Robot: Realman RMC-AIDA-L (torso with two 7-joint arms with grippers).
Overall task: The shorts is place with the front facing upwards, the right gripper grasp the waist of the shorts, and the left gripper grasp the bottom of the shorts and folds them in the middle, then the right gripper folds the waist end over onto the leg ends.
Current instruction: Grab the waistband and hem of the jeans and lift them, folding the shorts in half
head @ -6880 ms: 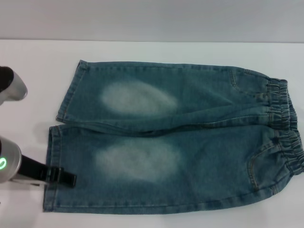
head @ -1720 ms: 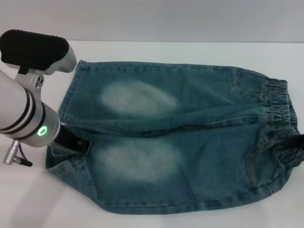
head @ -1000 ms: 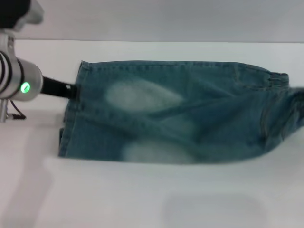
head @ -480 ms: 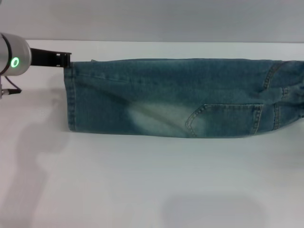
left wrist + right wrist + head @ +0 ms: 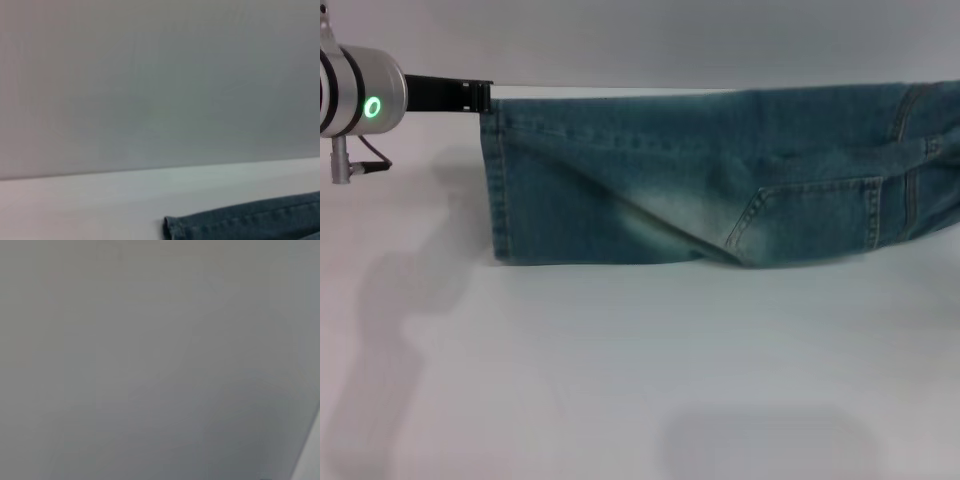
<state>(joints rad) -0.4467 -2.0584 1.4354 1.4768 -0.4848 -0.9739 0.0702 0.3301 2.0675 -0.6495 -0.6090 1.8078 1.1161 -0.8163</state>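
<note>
Lengthwise fold judged nearly done: the shorts (image 5: 720, 180) hung doubled over, one leg laid against the other, back pocket outward, upper edge stretched taut and lower fold edge touching or just above the worktop (image 5: 620, 380) — could not tell which. The left gripper (image 5: 480, 96) pinched shut on the top corner of the bottom of the shorts (image 5: 498, 170), the hem dropping straight down from the jaws. Right gripper beyond the head view's edge, its jaws unseen, grip impossible to tell; waist end ran out of view on that side. In the left wrist view, only a hem corner (image 5: 172, 225) just beyond the jaws.

Left to do, as judged: lay the doubled garment flat, then carry the waist end over onto the leg ends.

Against half a second earlier: held higher and shifted slightly toward the waist side, left jaws likewise; a diagonal crease now deeper below the pocket.
</note>
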